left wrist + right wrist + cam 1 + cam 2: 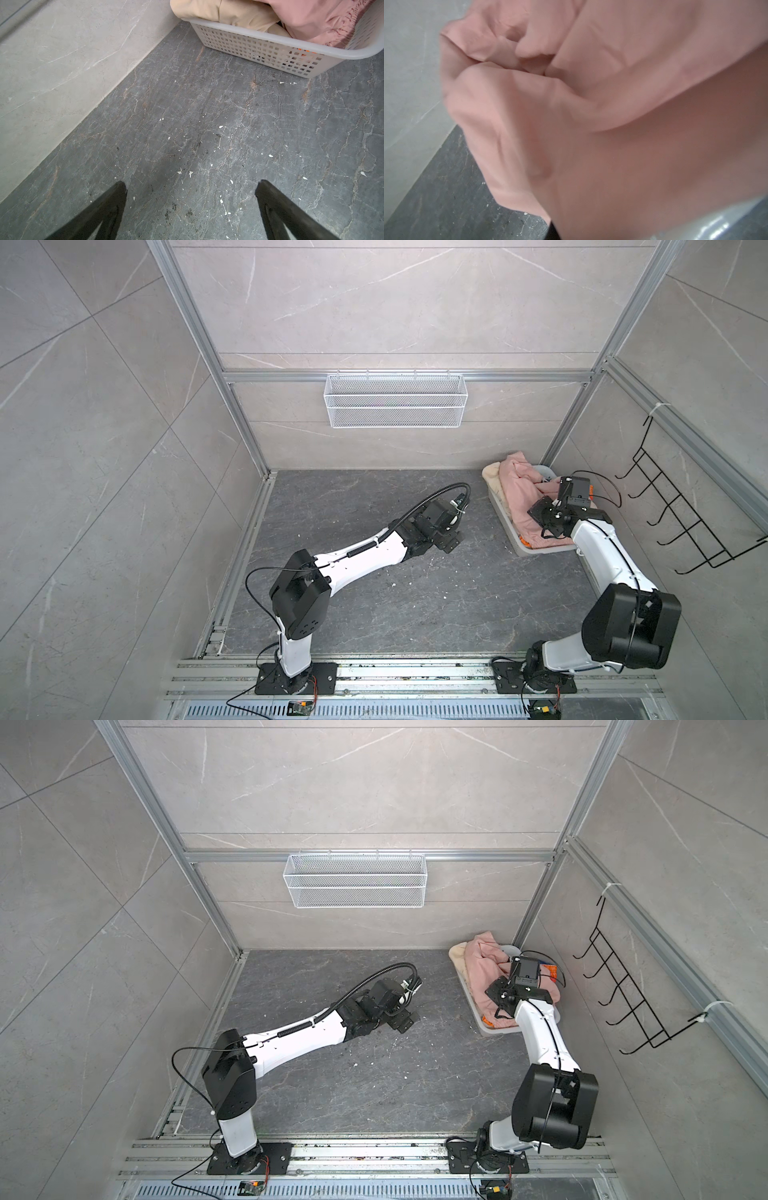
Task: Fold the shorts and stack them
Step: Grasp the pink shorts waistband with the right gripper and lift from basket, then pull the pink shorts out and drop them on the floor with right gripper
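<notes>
The right arm is reaching forward from its base, elbow raised high and wrist bending down into the white basket (504, 526) at the bench's (374, 593) far right corner. The right claw (542, 514) is pinching shut on the salmon-pink shorts (517, 489), whose folds are filling the right wrist view. The beige shorts (492, 475) are lying beside them, spilling over the basket's left rim. The left arm is stretching low across the middle of the bench. The left claw (191, 185) is hanging wide open above bare stone, gripping nothing.
</notes>
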Robot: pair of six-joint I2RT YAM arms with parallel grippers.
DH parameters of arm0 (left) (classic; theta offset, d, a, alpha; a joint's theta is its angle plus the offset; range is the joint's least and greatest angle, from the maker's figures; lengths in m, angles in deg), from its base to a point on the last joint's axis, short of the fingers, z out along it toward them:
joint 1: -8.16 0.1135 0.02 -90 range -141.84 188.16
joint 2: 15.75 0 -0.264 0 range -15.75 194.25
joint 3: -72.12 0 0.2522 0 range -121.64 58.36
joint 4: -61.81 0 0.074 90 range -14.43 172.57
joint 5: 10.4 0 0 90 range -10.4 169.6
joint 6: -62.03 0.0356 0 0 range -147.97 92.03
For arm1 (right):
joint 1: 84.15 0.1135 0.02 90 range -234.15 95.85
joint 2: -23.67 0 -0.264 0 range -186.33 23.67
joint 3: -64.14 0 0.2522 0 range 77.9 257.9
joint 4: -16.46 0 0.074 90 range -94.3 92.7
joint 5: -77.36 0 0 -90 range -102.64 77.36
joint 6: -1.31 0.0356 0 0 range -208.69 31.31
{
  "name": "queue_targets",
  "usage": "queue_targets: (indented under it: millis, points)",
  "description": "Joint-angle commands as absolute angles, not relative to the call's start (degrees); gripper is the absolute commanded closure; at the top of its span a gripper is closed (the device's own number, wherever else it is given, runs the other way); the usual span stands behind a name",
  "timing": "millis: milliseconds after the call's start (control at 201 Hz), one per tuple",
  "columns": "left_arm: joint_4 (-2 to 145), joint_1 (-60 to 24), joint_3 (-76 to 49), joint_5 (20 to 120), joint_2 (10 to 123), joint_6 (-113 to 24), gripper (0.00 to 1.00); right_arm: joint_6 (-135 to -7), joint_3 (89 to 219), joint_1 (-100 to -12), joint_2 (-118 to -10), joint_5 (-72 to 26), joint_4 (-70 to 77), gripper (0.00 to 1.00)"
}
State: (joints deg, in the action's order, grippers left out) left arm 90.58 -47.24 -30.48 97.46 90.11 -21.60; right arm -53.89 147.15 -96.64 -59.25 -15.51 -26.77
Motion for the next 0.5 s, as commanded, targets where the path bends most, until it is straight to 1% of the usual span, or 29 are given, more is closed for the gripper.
queue_targets:
  millis: [0, 115, 174, 264, 309, 359, 433, 493]
  points:
    - [88.7, -47.1, -30.4, 97.7, 85.2, -23.5, 0.0, -54.8, 153.8, -96.7, -52.2, -18.9, -29.2, 1.0]
    - [87.6, -47.0, -30.2, 98.7, 82.7, -24.4, 0.0, -53.0, 161.4, -96.1, -48.8, -26.2, -30.9, 1.0]
    - [86.9, -46.8, -29.9, 100.6, 80.8, -25.3, 0.0, -51.0, 166.4, -93.6, -47.6, -29.5, -30.3, 1.0]
    - [85.7, -45.6, -28.1, 101.9, 77.0, -27.5, 0.0, -50.6, 174.4, -83.9, -47.6, -31.5, -27.7, 1.0]
    - [84.7, -44.6, -26.2, 101.9, 74.4, -29.3, 0.0, -52.1, 178.9, -75.9, -48.8, -30.8, -26.6, 1.0]
    - [83.2, -42.8, -23.0, 101.5, 71.3, -32.7, 0.0, -53.0, 182.1, -69.6, -50.8, -31.5, -25.8, 1.0]
    - [81.1, -38.8, -17.0, 100.1, 66.3, -39.8, 0.0, -53.3, 183.5, -65.2, -54.8, -32.1, -26.3, 1.0]
    - [79.7, -35.0, -11.5, 98.4, 62.8, -46.1, 0.0, -52.8, 181.7, -64.3, -58.9, -32.7, -27.8, 0.94]
